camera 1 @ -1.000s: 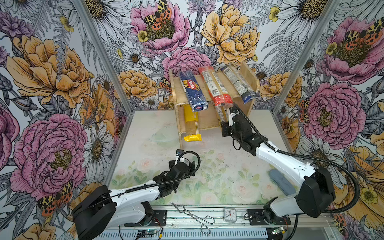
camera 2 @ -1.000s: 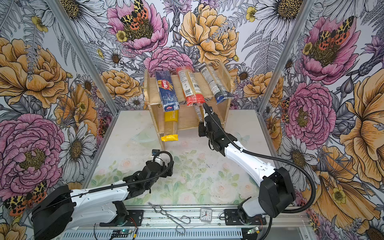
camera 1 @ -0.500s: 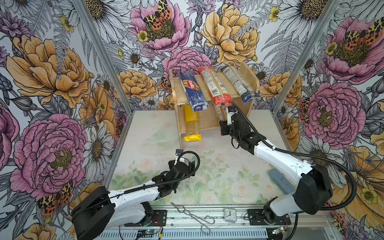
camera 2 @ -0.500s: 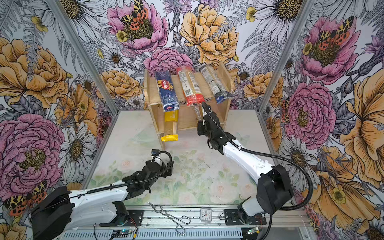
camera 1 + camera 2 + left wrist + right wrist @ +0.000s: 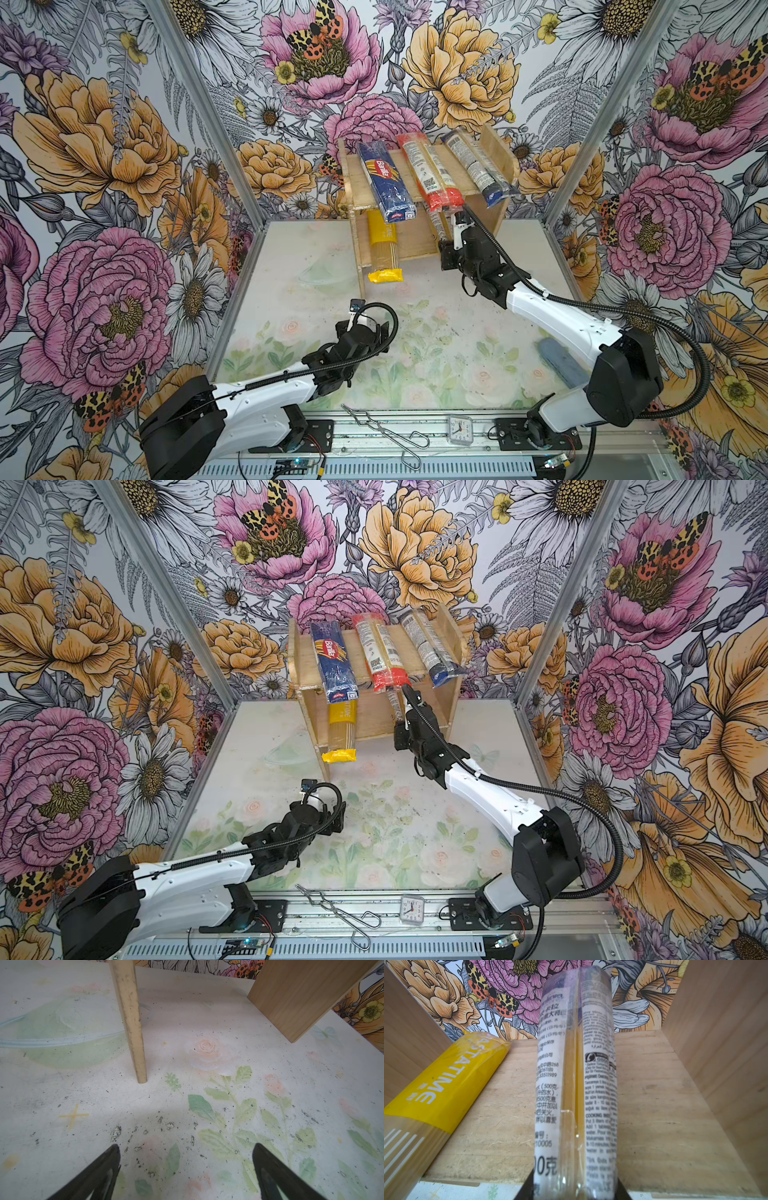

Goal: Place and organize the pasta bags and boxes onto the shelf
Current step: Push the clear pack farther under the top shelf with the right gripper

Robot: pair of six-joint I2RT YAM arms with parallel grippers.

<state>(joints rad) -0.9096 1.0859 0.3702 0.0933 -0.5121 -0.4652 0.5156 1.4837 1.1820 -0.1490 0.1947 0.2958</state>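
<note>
Shelf point(image 5: 356, 183) at upper centre of a top view carries the Barilla pack point(image 5: 386, 183), red pack point(image 5: 428, 174) and blue-ended pack point(image 5: 478, 170) on top, the yellow pack point(image 5: 384, 253) below. Beside it the right gripper point(image 5: 573, 1190) pinches the clear pack point(image 5: 577, 1084); only release seems left. At lower centre the left gripper point(image 5: 380, 334) gapes empty. Whether the clear pack rests on wood is hidden.

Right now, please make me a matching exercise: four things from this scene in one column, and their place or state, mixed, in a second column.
Things
1. Barilla box
2. yellow pack
3. right gripper
4. left gripper

Places or states
a. open, over the table
b. lying on the lower board
c. lying on the top board
d. shut on a clear pack

Pairs: 1-c, 2-b, 3-d, 4-a.
</note>
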